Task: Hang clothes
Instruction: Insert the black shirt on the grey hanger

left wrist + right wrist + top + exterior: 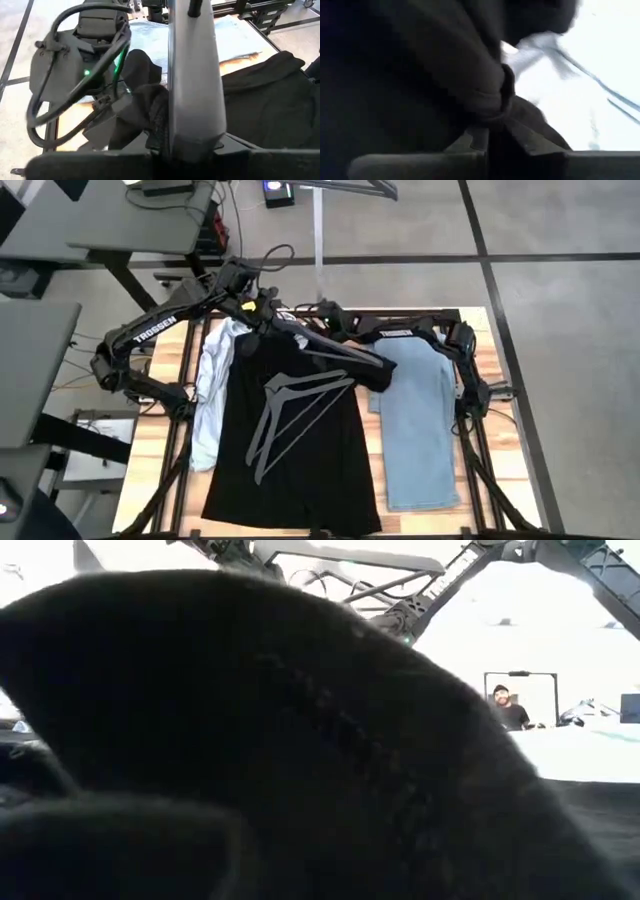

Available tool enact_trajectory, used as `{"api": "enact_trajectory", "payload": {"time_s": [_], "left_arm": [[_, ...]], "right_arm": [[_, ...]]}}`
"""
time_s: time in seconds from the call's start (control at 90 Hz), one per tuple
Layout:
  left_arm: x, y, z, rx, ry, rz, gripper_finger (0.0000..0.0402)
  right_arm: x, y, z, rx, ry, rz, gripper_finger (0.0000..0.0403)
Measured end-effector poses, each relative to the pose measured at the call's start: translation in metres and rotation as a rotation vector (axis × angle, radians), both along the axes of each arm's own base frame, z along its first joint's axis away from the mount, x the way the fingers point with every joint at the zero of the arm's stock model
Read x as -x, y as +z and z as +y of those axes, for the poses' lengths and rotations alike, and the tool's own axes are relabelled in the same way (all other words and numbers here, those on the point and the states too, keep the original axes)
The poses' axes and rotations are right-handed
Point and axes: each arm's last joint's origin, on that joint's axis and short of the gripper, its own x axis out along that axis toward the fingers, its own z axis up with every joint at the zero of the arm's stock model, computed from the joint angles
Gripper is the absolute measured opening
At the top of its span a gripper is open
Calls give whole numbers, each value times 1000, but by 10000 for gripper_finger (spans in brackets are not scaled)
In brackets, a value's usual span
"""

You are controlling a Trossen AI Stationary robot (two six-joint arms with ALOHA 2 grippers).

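A black t-shirt [300,450] lies flat in the middle of the table, with several grey hangers [300,405] resting on its chest. To its left lies a pale collared shirt [210,390], to its right light blue jeans [415,430]. Both grippers meet at the t-shirt's far end. My left gripper [268,312] is shut on a grey hanger [195,75]. My right gripper [325,315] is shut on the t-shirt's bunched black cloth [470,75]. In the low view, black cloth [300,740] fills nearly the whole picture. My left gripper holds a broad grey part of the hanger [195,135], which runs straight out from between its fingers. The fingers themselves show on either side of it. Black cloth [155,117] is gathered against the hanger's side. My right gripper pinches a bunched fold of the t-shirt with a stitched rim [506,95] between its two fingers [470,142]. Several layers are gathered there. The cloth at the hold is raised off the table, while the t-shirt's body stays on it.
The right arm's wrist, with its cable loop and green light [87,72], stands close in front of my left gripper. A black frame [470,420] runs along the table's sides. A person [505,708] sits in the room beyond the table.
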Motion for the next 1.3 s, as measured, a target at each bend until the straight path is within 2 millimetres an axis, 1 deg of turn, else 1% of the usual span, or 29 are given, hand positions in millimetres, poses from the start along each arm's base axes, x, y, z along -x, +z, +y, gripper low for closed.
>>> {"api": "enact_trajectory", "payload": {"time_s": [0.111,0.167,0.233,0.411,0.467,0.567,0.711,0.889,0.956,1.056,1.178,1.3], "left_arm": [[2,-2,0,-3,30,40,27],[4,-3,-1,-3,56,68,27],[5,-4,0,4,82,86,27],[6,-4,1,-2,163,122,27],[6,-4,2,-7,194,133,27],[7,-5,4,-19,276,160,27],[10,-4,11,9,382,165,27],[12,-5,15,5,462,182,27],[18,-7,19,4,573,233,25],[27,-9,25,5,658,273,26],[33,-5,32,31,719,239,26],[41,4,28,9,741,196,26]], "right_arm": [[18,10,-20,-9,-50,31,3],[29,20,-26,30,-86,78,3],[43,35,-33,64,-108,94,2],[79,75,-47,99,-169,96,1],[88,85,-51,113,-199,94,1],[105,95,-57,131,-243,126,1],[120,104,-62,148,-280,149,0],[127,103,-66,137,-296,172,0],[130,102,-66,137,-298,201,0],[133,101,-68,162,-298,222,0],[139,105,-69,168,-306,230,0],[145,109,-70,164,-318,233,0]]}}
